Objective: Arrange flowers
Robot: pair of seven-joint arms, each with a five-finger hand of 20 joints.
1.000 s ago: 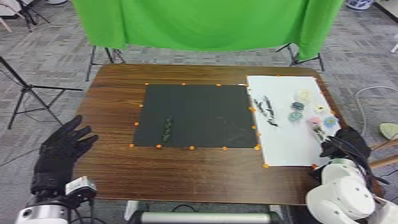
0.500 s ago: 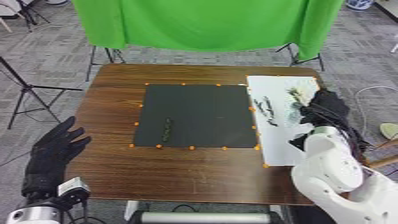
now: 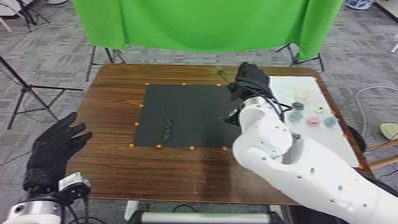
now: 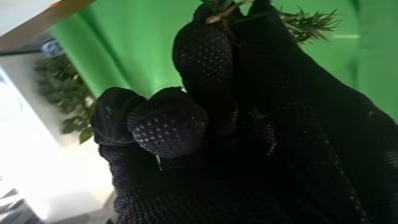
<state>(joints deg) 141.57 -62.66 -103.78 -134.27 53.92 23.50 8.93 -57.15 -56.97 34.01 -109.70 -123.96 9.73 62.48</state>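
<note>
My right hand (image 3: 252, 80) pinches a green sprig (image 3: 222, 74) above the brown table (image 3: 160, 175); flowers (image 3: 314, 120) lie on white paper (image 3: 330, 147). My left hand (image 3: 53, 145) is open. Beyond, green cloth (image 3: 204, 25) hangs over grey carpet (image 3: 371, 60).

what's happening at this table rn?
Flower arranging. The robot's right hand is pinching a green sprig over the far right part of the dark mat. One green stem lies on the mat; small pink and bluish flowers are on the white sheet. Left hand is open, off to the left.
</note>
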